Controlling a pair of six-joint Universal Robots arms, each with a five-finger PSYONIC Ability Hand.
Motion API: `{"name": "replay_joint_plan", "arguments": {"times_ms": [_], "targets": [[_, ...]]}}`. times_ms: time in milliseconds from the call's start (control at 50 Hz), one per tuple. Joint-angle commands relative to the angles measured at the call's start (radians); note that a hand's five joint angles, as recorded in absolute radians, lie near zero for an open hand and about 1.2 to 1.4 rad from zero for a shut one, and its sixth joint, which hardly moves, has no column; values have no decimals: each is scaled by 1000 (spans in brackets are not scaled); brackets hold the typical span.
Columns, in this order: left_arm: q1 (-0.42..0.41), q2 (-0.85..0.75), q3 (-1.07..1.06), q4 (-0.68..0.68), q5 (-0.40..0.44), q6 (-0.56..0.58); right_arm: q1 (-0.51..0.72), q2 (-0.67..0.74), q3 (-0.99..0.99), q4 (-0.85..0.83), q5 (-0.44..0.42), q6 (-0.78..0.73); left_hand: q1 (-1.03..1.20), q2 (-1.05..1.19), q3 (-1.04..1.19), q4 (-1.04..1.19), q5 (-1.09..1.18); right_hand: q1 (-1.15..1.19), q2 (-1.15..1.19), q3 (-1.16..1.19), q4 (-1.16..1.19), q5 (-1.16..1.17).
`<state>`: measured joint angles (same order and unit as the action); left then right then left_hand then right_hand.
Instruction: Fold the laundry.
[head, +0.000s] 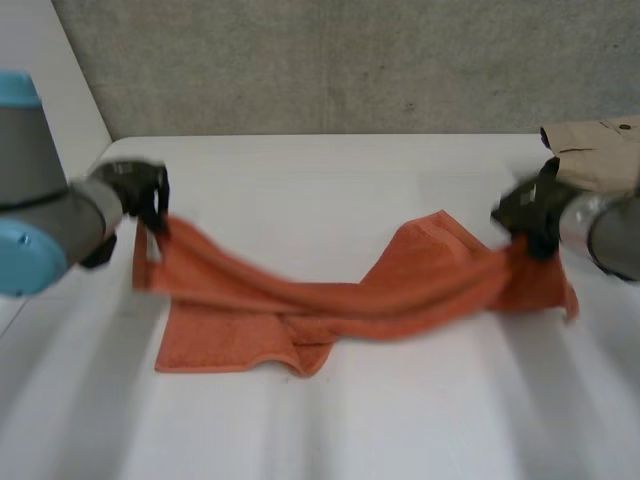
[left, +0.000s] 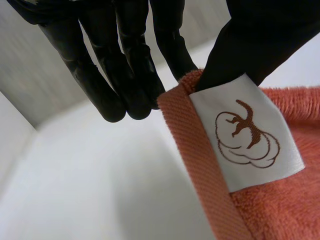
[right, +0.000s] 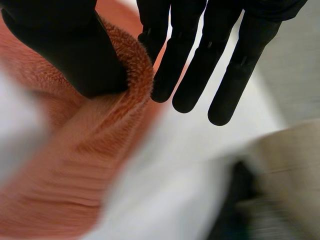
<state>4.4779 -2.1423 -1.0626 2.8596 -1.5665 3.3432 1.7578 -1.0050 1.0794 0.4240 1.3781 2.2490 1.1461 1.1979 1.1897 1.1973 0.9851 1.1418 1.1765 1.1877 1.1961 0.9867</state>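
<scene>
An orange towel (head: 330, 300) hangs stretched between my two hands above the white table (head: 320, 420), its lower part still lying on the table. My left hand (head: 145, 195) pinches the towel's left corner; in the left wrist view the thumb (left: 250, 45) and a finger (left: 172, 42) clamp the hem (left: 200, 165) beside a white label (left: 247, 132). My right hand (head: 530, 215) holds the towel's right corner. There the thumb (right: 75, 50) presses the orange towel (right: 100, 130) against a finger (right: 160, 45), and the other fingers stay straight.
A beige garment (head: 598, 150) lies at the table's far right corner, just behind my right hand, and appears beyond the fingertips as beige cloth (right: 285, 170). A grey wall (head: 350, 60) runs along the table's far edge.
</scene>
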Motion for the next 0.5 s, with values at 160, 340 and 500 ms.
{"name": "replay_joint_plan", "arguments": {"times_ms": [160, 340, 500], "targets": [[-22, 65, 552, 288, -174, -180, 69, -70, -234, -930, 165, 360, 250, 198, 207, 199, 237, 254, 220, 209, 200, 235], [17, 107, 390, 271, -121, -183, 77, -115, -61, -763, 95, 350, 250, 198, 207, 199, 237, 254, 220, 209, 200, 235], [58, 66, 66, 254, -99, -172, 62, -92, 195, -617, 21, 331, 250, 198, 207, 199, 237, 254, 220, 209, 200, 235]]}}
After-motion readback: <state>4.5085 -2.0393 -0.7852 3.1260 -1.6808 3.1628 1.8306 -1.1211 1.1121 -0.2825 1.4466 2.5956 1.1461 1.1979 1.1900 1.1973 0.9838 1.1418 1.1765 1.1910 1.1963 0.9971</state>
